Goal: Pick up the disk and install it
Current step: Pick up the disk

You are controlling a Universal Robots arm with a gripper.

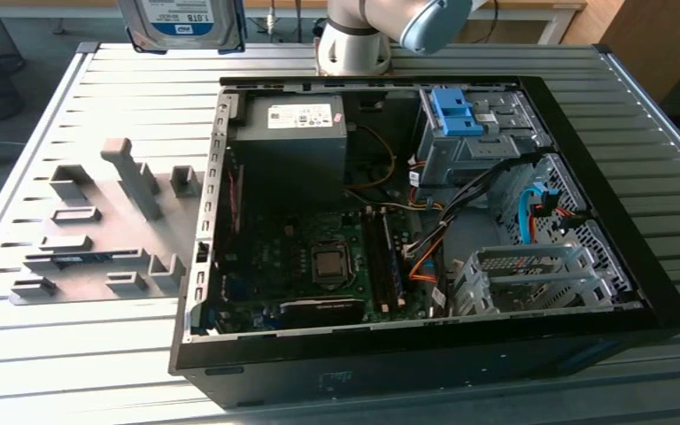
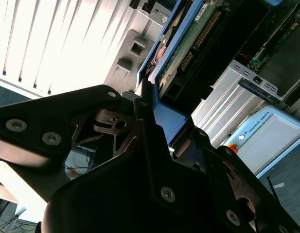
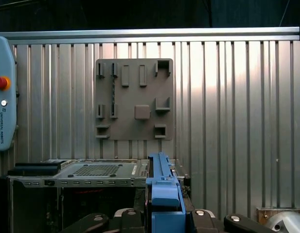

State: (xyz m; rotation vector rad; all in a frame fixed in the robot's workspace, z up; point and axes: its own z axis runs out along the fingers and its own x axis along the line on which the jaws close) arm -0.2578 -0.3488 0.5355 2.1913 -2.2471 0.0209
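Disk (image 1: 184, 27) hangs high over the far edge of the table (image 1: 81, 354) in the exterior view. Its top is cut off, with open air on every side — well apart from the open computer case (image 1: 623, 292) below. In the second wrist view the pincer (image 2: 144, 99) is clamped on its blue carrier frame; the green circuit board shows, and the rest runs out of sight.

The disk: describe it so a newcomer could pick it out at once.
Start at the open computer case on the slatted metal table. At the exterior view's upper left, above the table's far edge, the disk hangs in the end effector: silver, blue-and-white label, blue carrier frame, unlike the grey power-supply box inside.
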